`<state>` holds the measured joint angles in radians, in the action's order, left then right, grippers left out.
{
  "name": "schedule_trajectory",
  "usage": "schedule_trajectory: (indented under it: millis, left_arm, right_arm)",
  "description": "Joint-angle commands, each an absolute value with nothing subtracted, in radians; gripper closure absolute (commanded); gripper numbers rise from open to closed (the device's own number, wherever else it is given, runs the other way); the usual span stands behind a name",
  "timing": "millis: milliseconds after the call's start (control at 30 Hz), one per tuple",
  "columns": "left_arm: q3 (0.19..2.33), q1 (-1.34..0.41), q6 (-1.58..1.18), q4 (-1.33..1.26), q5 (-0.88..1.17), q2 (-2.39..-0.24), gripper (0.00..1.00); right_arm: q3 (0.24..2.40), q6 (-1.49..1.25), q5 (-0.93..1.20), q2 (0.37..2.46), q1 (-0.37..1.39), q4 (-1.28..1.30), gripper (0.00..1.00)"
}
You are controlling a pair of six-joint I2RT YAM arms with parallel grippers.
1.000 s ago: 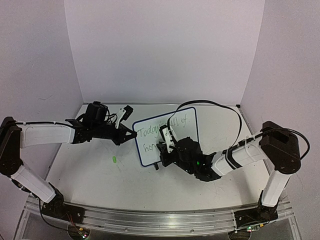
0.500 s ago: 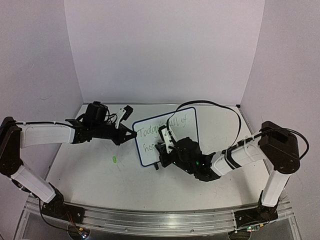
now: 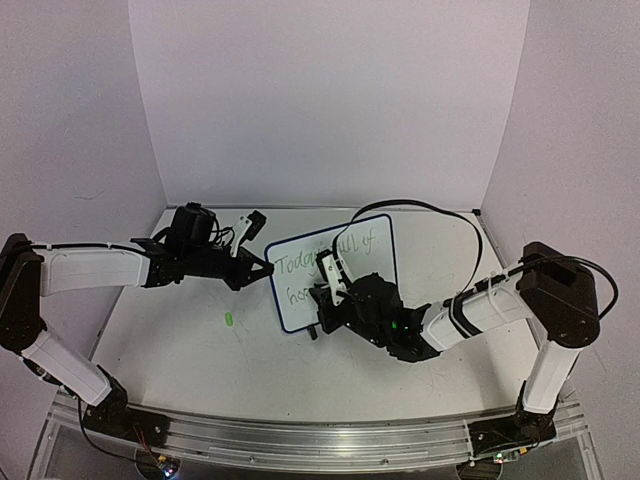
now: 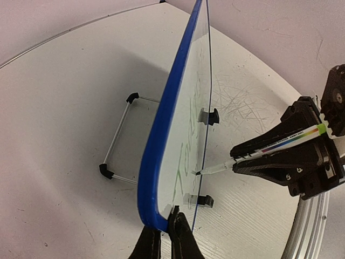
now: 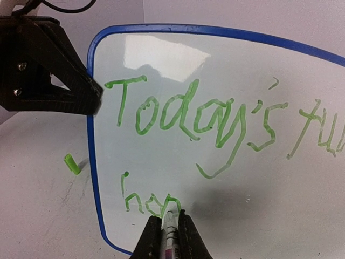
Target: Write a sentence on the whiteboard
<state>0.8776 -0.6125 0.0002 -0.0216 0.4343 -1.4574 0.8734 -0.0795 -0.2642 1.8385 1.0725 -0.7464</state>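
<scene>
Writing the second line, we pinched the marker (image 4: 275,148) in the right claw (image 5: 166,229), tip on the whiteboard (image 5: 232,183) standing on the bench (image 3: 200,350). The left claw (image 4: 164,237) pinched its left edge. The sentence (image 5: 194,116) showed "Today's full of" and a few letters below; we judged that only the last word's ending remained.

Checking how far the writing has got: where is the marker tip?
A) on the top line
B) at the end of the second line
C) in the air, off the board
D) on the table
B: the right wrist view shows the marker tip resting on the board where the green second line ends.
</scene>
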Motion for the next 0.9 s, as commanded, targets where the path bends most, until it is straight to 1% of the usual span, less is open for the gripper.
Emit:
schedule_trajectory:
  millis: [0,200,633,867]
  left_arm:
    - [0.89,-0.603,0.092,0.025,0.332,-1.446,1.0]
    - [0.888,-0.603,0.094,0.026,0.319,-1.44,1.0]
    - [0.89,-0.603,0.095,0.027,0.328,-1.447,1.0]
    - [0.889,-0.603,0.095,0.027,0.327,-1.447,1.0]
  right_arm:
    - [0.868,-0.087,-0.279,1.797,1.069,-0.785,1.0]
    - [0.775,-0.093,-0.252,1.71,1.062,-0.806,1.0]
    - [0.86,-0.083,-0.247,1.796,1.047,-0.81,1.0]
    - [0.864,-0.087,-0.25,1.811,1.048,-0.807,1.0]
